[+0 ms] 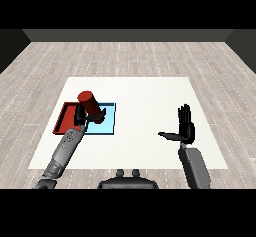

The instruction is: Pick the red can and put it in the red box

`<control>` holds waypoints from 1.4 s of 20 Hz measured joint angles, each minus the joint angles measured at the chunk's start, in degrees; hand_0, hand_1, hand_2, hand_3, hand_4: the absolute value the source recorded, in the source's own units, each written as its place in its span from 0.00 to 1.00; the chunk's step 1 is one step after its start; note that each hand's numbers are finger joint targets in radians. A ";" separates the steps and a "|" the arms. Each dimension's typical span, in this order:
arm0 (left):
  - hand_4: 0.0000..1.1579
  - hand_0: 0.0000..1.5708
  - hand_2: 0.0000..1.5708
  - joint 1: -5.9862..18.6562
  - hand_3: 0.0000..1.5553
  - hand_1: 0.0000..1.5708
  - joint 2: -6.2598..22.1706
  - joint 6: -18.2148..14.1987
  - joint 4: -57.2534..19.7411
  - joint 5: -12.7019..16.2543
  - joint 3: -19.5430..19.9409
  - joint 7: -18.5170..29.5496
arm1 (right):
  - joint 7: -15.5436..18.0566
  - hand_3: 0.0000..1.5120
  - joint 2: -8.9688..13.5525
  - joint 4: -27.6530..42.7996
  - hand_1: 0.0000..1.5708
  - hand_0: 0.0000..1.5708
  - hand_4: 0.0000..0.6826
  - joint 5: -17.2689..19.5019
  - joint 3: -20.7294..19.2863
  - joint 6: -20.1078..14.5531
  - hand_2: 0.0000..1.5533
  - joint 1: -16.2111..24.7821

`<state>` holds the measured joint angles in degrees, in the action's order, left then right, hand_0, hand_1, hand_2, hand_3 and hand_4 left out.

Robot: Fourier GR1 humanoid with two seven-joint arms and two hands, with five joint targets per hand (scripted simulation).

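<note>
Table (150,96): white, square, set on a grey plank floor (130,56); both trays lie in its left half, the right half carries nothing but the right hand above it
Red tray (64,118): flat, at the table's left, its right edge against the light blue tray; the left forearm and hand cover part of that side
Light blue tray (107,121): just right of the red tray, side by side with it; its left portion is hidden behind the left hand and the can
Left forearm (65,151): grey, coming in from the lower left corner, reaching up over the seam between the two trays
Right hand (184,126): black, well apart from the trays, fingers straight and pointing up, thumb stretched out to the left, holding nothing
Left hand (87,115): black, fingers curled round the lower part of the red can
Red can (89,102): held off the table in the left hand, above the border of the two trays; long axis tilted, top end leaning up and to the left, bottom end hidden in the hand
</note>
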<state>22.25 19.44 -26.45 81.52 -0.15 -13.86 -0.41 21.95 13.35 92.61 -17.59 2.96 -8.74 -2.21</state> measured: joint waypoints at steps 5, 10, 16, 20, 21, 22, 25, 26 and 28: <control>0.93 0.98 0.97 3.95 0.93 0.98 4.13 2.73 -9.82 -1.06 4.71 -0.36 | 2.47 0.00 -1.82 -4.21 0.00 0.00 0.00 1.31 0.56 0.28 0.00 1.56; 0.94 1.00 1.00 6.85 0.96 1.00 6.30 4.09 -24.80 -1.55 9.24 2.11 | 3.08 0.00 -0.85 -7.44 0.00 0.00 0.00 1.56 -0.61 1.73 0.00 -0.37; 0.88 0.94 0.95 10.22 0.94 0.94 6.81 4.92 -44.60 -1.94 13.81 8.49 | 5.82 0.00 -0.24 -9.59 0.00 0.00 0.00 1.24 -2.45 3.56 0.00 -1.41; 0.71 0.44 0.48 13.84 0.53 0.44 7.22 2.87 -56.17 -4.27 14.61 7.80 | 6.85 0.00 -1.04 -8.79 0.00 0.00 0.00 2.67 -1.76 2.62 0.00 -1.51; 0.62 0.21 0.29 14.71 0.21 0.21 6.81 2.20 -58.74 -4.91 14.54 7.38 | 7.16 0.00 -0.94 -8.29 0.00 0.00 0.00 2.72 -1.91 2.64 0.00 -1.21; 0.57 0.34 0.39 15.17 0.00 0.34 6.75 2.03 -61.11 -5.48 14.48 7.39 | 7.62 0.00 -1.03 -8.36 0.00 0.00 0.00 3.07 -1.92 2.45 0.00 -1.18; 0.61 0.51 0.48 16.98 0.00 0.51 6.01 0.70 -67.10 -6.64 14.64 6.57 | 9.19 0.00 -1.34 -7.84 0.00 0.00 0.00 3.84 -1.52 2.56 0.00 -0.46; 0.58 0.48 0.48 17.60 0.00 0.48 6.16 0.98 -68.75 -6.71 14.90 6.21 | 9.19 0.00 -1.57 -7.16 0.00 0.00 0.00 3.96 -1.32 2.38 0.00 -0.09; 0.39 0.79 0.74 18.21 0.00 0.79 6.13 1.78 -71.00 -5.93 16.13 6.40 | 9.51 0.00 -1.90 -6.96 0.00 0.00 0.00 4.30 -1.04 2.26 0.00 -0.20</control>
<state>40.46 25.57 -24.67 10.52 -6.09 2.27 5.99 31.46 11.45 85.65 -13.29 1.92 -6.48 -2.42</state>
